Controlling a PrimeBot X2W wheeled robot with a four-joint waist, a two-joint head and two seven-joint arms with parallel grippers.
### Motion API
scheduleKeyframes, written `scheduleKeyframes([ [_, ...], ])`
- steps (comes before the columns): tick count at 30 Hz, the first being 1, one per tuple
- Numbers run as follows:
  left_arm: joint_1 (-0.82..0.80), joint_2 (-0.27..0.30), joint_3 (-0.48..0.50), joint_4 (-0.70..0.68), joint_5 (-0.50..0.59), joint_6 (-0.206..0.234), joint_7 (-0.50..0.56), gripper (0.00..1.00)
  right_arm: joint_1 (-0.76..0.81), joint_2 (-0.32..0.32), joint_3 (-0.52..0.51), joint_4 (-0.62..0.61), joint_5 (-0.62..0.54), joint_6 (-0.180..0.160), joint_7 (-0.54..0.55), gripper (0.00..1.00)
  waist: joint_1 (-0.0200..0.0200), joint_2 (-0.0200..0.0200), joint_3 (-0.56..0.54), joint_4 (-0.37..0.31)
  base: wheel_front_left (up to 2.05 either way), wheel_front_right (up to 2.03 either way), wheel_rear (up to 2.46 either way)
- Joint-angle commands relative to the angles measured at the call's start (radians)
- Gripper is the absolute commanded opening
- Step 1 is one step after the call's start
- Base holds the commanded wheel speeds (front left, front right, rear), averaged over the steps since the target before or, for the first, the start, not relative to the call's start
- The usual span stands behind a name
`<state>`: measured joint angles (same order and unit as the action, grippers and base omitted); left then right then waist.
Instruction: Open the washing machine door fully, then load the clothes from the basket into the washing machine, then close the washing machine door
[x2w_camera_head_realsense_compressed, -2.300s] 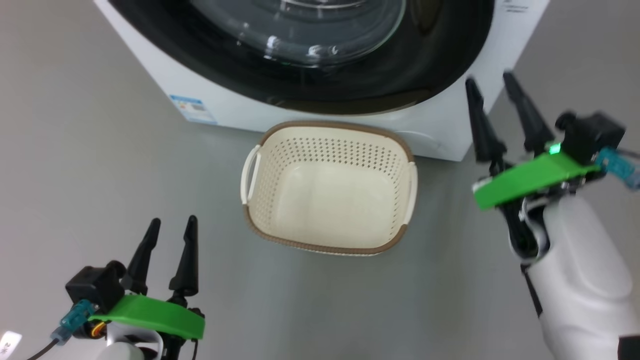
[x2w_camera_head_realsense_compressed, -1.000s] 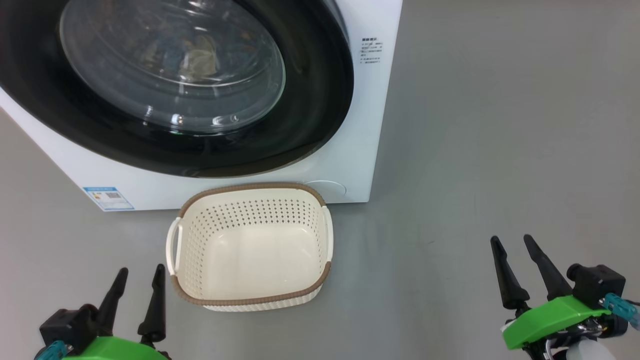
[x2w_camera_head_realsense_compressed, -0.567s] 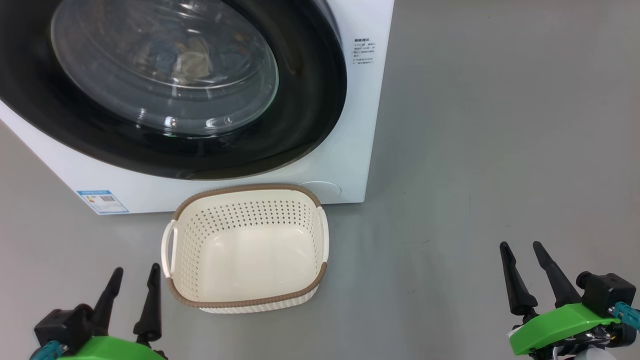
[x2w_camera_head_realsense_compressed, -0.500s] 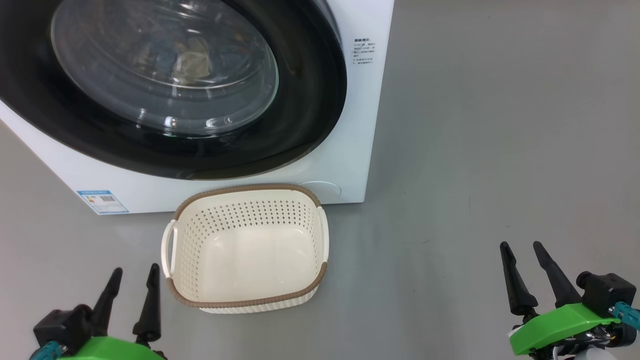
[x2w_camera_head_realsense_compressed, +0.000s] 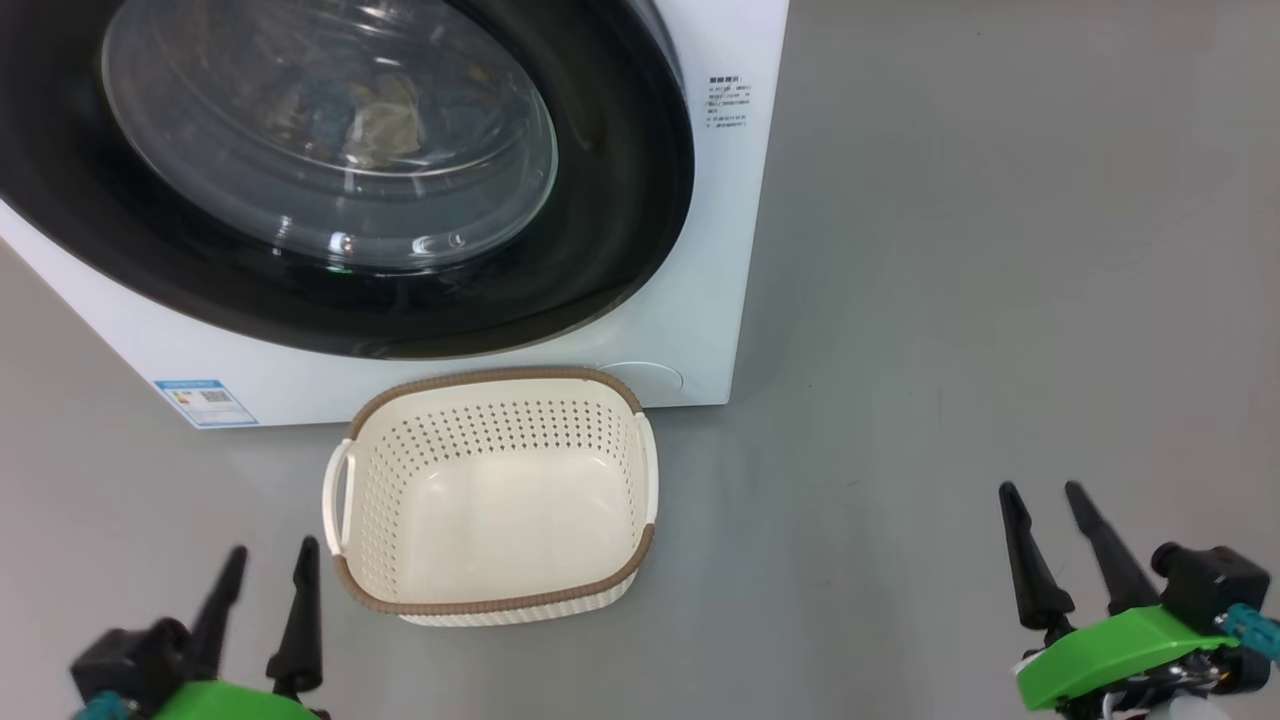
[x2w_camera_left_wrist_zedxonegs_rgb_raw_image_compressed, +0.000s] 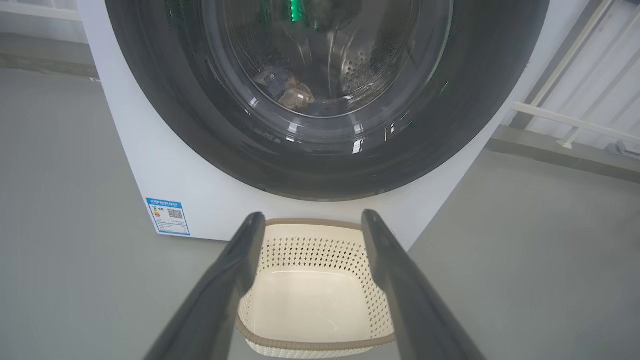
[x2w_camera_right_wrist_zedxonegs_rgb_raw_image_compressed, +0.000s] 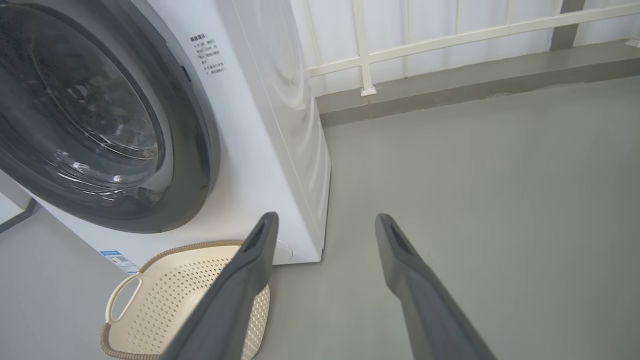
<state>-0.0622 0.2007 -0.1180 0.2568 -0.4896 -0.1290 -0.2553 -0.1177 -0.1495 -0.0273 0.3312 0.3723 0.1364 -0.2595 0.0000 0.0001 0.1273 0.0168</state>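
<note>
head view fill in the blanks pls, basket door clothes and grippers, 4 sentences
1. The basket on the floor is ____.
2. The door of the washing machine is ____.
3. The clothes lie ____ the door.
4. The left gripper and the right gripper are both ____.

Missing words: empty; shut; behind; open
</note>
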Motion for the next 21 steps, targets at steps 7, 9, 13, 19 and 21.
scheduleKeyframes([
  [7,0.016,-0.043,-0.012,0.044,-0.02,0.0,0.007,0.0,0.001,0.024,0.004,0.055,0.022,0.0,0.01,0.0,0.0001,-0.0001,-0.001,0.0,0.0,0.0,0.0],
  [9,0.016,-0.044,-0.008,0.042,-0.039,0.0,0.012,0.0,0.003,0.025,0.002,0.051,0.042,0.0,0.016,0.0,0.0009,-0.0001,-0.003,0.0,0.0,0.0,0.0],
  [13,0.015,-0.046,-0.002,0.04,-0.076,0.0,0.023,0.0,0.004,0.027,0.0,0.047,0.081,0.0,0.027,0.0,0.0019,-0.0001,-0.01,-0.001,0.0,0.0,0.0],
  [19,0.01,-0.05,0.007,0.041,-0.132,0.0,0.038,0.0,0.003,0.031,-0.005,0.042,0.141,0.0,0.045,0.0,0.0001,-0.0001,-0.014,-0.002,0.0,0.0,0.0],
  [21,0.009,-0.051,0.01,0.04,-0.15,0.0,0.043,0.0,0.002,0.032,-0.006,0.04,0.16,-0.001,0.051,0.0,0.0001,-0.0001,-0.016,-0.002,0.0,0.0,0.0],
])
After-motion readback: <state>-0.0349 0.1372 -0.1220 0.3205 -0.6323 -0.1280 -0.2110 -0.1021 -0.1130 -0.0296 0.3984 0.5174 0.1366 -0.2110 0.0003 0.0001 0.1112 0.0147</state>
